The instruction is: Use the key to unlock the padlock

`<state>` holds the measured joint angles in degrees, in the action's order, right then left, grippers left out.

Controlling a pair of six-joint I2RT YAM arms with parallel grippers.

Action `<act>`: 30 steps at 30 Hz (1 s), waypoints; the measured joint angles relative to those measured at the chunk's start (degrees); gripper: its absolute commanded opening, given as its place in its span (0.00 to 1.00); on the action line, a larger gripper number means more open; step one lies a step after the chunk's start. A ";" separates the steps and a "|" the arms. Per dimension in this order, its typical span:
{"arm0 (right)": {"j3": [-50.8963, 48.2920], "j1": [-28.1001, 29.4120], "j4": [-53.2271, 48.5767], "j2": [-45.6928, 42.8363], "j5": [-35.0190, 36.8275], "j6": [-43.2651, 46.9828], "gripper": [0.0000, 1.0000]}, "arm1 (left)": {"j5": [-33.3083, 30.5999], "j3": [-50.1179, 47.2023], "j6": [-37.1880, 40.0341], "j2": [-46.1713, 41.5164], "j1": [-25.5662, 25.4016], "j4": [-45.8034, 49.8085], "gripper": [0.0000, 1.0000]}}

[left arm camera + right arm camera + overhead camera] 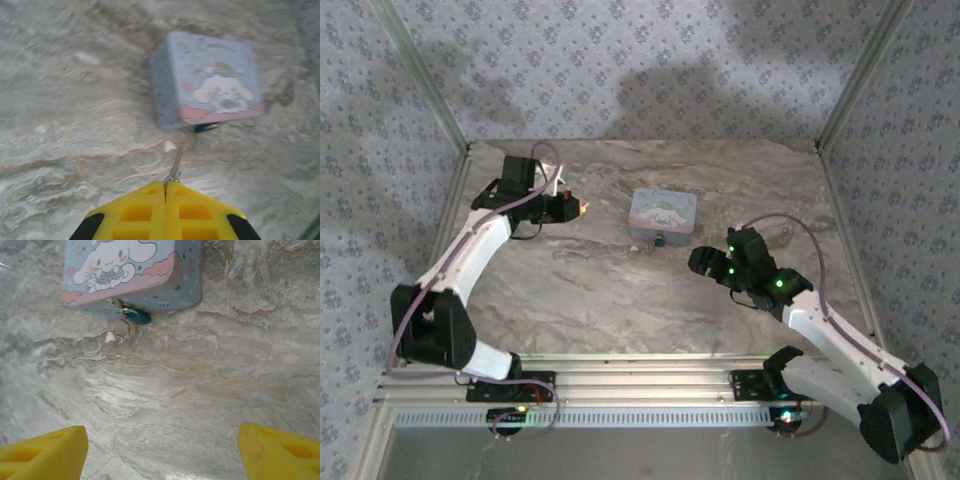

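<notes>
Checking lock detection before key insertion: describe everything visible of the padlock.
The padlock is tiny, with a dark teal, glossy-looking rounded body and a thin pale metallic shackle. The shackle meets a small metal fitting on the side wall of the light-blue cartoon tin. The body lies against that wall, low by the marble table. Whether it is locked cannot be told.

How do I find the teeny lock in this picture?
Find the light-blue tin box with a white cartoon animal on the marble table. The padlock sits against the tin's near side. It is tiny, dark bluish and plain, far smaller than the tin.
</notes>
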<state>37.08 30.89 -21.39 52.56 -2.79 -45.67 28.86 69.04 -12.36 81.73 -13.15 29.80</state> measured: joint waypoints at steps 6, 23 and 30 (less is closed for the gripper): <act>-2.14 0.00 4.63 -6.45 -2.86 -0.26 0.75 | -0.24 -2.62 4.70 -9.53 -6.82 -2.71 0.00; 15.06 5.44 16.92 10.05 -20.31 2.84 0.70 | -6.16 -19.52 -4.81 -19.08 -16.87 -24.20 0.00; 17.51 7.96 18.18 14.38 -21.42 3.23 0.65 | -4.42 -29.88 -16.28 -23.98 -16.87 -33.24 0.00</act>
<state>54.59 38.85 -3.20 66.94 -24.21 -42.44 24.45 39.16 -28.64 57.76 -30.02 -3.44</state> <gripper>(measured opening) 0.661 0.058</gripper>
